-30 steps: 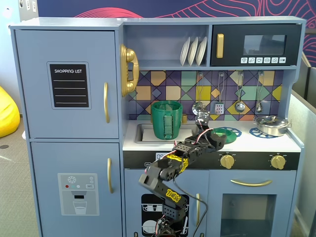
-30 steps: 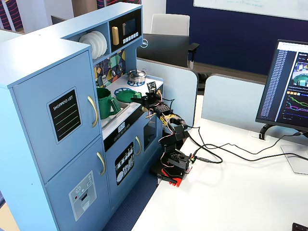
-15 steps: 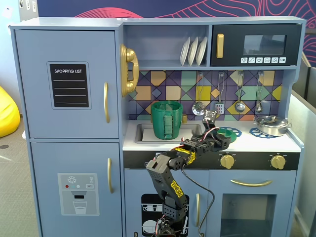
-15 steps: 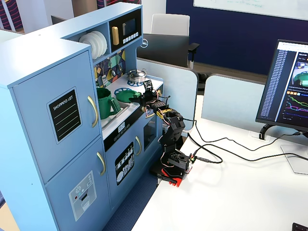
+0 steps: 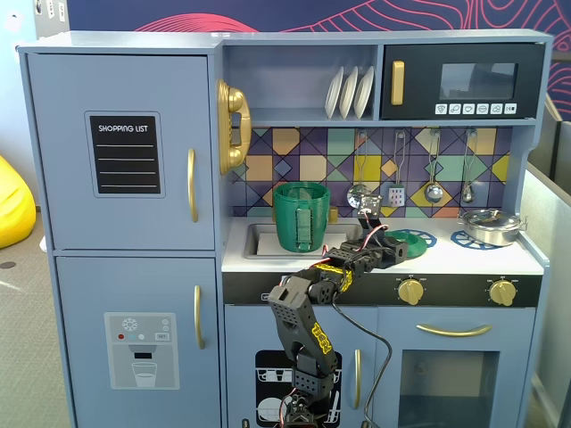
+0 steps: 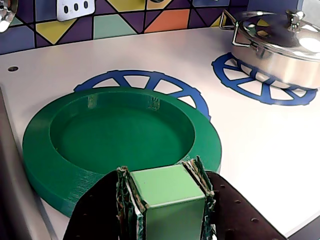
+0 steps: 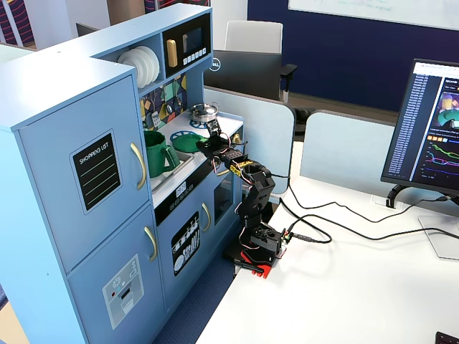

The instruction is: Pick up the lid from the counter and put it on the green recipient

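Observation:
The lid (image 6: 120, 131) is a dark-green disc lying flat on the white counter, hollow side up, over a blue burner ring (image 6: 150, 80). No handle shows on it. It also shows in both fixed views (image 5: 414, 239) (image 7: 185, 142). My gripper (image 6: 160, 170) is at the lid's near rim with its jaws shut on a light-green rectangular block (image 6: 167, 192). I cannot tell whether the block is joined to the lid. The green recipient (image 5: 301, 217) stands upright in the sink, left of the gripper (image 5: 395, 251), and is open on top.
A shiny steel pot (image 6: 280, 45) with its own lid sits on the right burner ring (image 5: 489, 226). Utensils hang on the tiled back wall (image 5: 434, 169). The sink rim (image 5: 254, 234) lies left of the lid. Bare white counter (image 6: 260, 145) lies right of the lid.

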You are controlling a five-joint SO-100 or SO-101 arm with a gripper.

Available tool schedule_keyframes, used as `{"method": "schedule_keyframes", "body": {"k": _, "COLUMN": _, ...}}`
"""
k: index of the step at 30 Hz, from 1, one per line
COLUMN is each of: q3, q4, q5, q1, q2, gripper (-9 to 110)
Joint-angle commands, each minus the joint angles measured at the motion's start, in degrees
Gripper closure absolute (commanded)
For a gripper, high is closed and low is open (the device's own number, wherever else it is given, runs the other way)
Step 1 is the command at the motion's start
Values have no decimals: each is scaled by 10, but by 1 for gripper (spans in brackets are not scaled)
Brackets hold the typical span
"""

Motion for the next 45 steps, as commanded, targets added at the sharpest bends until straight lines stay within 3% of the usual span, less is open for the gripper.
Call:
{"method": "schedule_keyframes", "body": {"k": 1, "q3": -58, "q4": -5, "q5": 0, "q1": -14, "q2": 25, "gripper": 101}}
{"method": "schedule_keyframes", "body": {"k": 16, "q3": -248, "q4": 225, "q5": 4, "q1": -66, "q2": 137, "gripper": 101}}
{"method": "schedule_keyframes", "body": {"k": 25, "q3": -381, "q4": 313, "q5": 5, "q1": -126, "q2": 112, "gripper": 102}}
{"method": "schedule_keyframes", "body": {"k": 45, "q3": -395, "q4": 333, "q5": -3, "q1": -258, "q2": 61, "gripper": 102}}
